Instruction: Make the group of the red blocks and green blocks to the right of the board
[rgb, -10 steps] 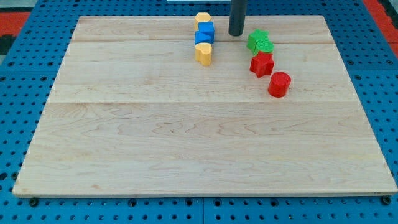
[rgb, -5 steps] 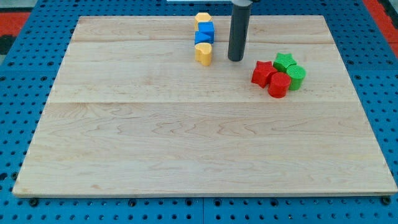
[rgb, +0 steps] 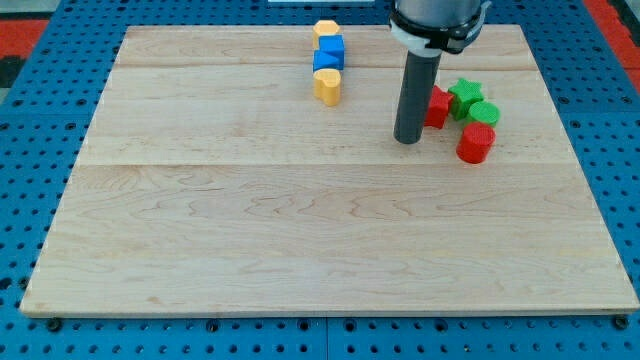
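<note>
My tip (rgb: 407, 139) rests on the board just left of the red and green cluster at the view's upper right. A red star block (rgb: 437, 107), partly hidden by the rod, sits right beside the rod. A green star block (rgb: 464, 96) and a green round block (rgb: 484, 113) lie touching to its right. A red cylinder (rgb: 476, 143) stands just below them, a little apart from the red star.
A column of blocks stands at the top middle: a yellow hexagon block (rgb: 325, 29), a blue block (rgb: 332, 47), a second blue block (rgb: 324, 61) and a yellow block (rgb: 327, 86). The wooden board (rgb: 250, 220) sits on a blue pegboard.
The tip moved down and right. The red and green blocks shifted right; the red cylinder now sits lower right, apart from the red star.
</note>
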